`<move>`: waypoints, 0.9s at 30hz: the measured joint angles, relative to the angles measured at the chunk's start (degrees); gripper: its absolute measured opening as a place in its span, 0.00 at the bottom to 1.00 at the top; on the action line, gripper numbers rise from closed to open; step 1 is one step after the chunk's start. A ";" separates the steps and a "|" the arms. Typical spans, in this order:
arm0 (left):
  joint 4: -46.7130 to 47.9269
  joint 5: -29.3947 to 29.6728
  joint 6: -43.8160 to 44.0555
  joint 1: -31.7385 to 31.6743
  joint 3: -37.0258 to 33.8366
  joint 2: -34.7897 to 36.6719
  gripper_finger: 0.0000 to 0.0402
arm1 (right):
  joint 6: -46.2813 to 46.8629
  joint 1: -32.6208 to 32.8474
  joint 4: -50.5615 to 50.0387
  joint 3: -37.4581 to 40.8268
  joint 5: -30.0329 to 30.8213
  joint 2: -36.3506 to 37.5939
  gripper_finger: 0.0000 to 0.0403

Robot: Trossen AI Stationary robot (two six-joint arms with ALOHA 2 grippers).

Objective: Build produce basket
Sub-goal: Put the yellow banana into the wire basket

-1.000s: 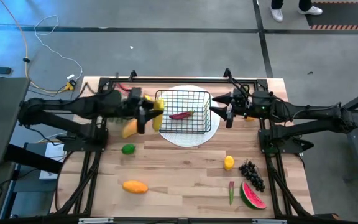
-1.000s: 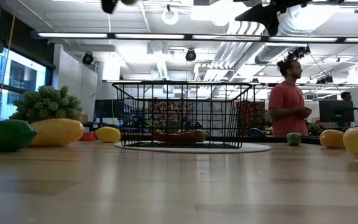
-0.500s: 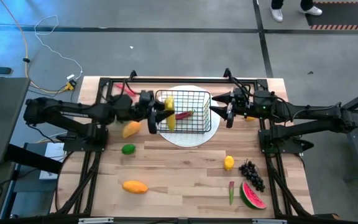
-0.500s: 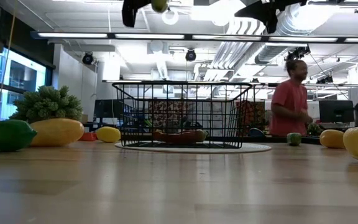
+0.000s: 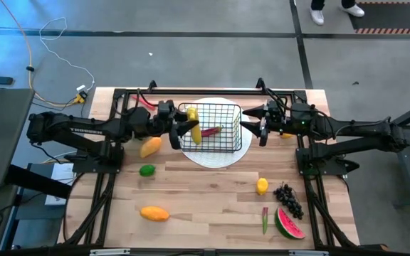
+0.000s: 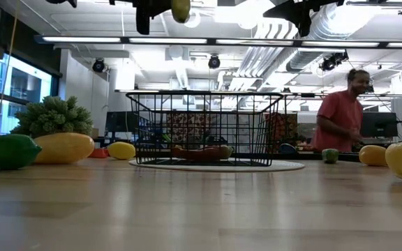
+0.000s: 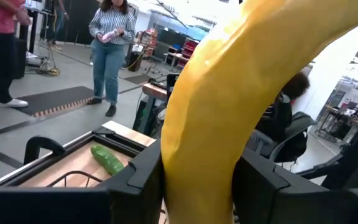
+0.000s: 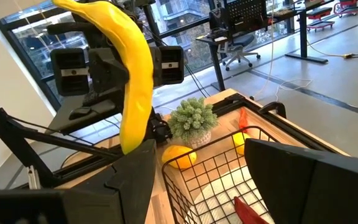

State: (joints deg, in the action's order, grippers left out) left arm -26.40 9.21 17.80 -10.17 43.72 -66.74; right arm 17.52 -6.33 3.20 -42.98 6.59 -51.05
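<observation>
Butcher-block table (image 5: 205, 206) fills the middle of the high view, with an open office behind it in the low view, where a person in a red shirt (image 6: 340, 118) stands at the right.

Just above frame centre in the high view sits the basket (image 5: 212, 128) on a white plate (image 5: 216, 158). A red piece (image 5: 208, 131) already lies inside it. The left gripper (image 5: 186, 128) hangs over the basket's left edge, fingers clamped on the banana (image 5: 193, 122), which hangs upright between them; the left wrist view shows it pinched at mid-length. In the low view it hangs at the top of the frame, well above the basket's rim.

The right gripper (image 5: 260, 126) waits at the basket's right side, fingers spread and holding nothing.

Other produce is scattered about: a mango (image 5: 155, 212) at lower left, a lime (image 5: 146, 170) above it, a lemon (image 5: 262, 186), grapes (image 5: 287, 198) and a watermelon slice (image 5: 289, 224) at lower right.

The banana looks like light, rigid plastic with a smooth, probably slippery skin. Its curve makes an end grip prone to swivel, so the mid-body pinch seems the sound choice. Dropped from this height it would likely bounce on the wire, so lowering it first would be wiser.
</observation>
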 joint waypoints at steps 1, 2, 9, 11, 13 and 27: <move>0.00 -0.01 0.00 0.00 0.00 0.00 0.34 | 0.00 0.00 0.02 0.00 0.00 0.00 0.56; -0.01 -0.02 0.00 0.01 0.00 0.00 0.34 | 0.00 0.00 0.01 0.00 0.00 0.00 0.56; 8.81 -0.25 -5.91 -0.78 5.72 -2.44 0.34 | 0.00 0.00 0.00 0.00 0.02 0.00 0.56; 16.63 -0.66 -8.34 -2.14 10.67 -4.61 0.34 | 0.08 0.00 -0.02 0.00 0.02 0.00 0.56; 24.06 -2.34 -11.33 -3.69 16.14 -8.09 0.34 | 0.32 0.02 -0.02 0.00 0.02 0.00 0.56; 51.32 -6.42 -33.10 -10.04 37.17 -33.45 0.34 | 0.44 0.02 -0.12 0.00 0.04 0.00 0.56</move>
State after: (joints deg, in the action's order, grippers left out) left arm 24.93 2.79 -15.30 -20.21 80.89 -100.19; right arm 17.96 -6.31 3.09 -42.98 6.63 -51.05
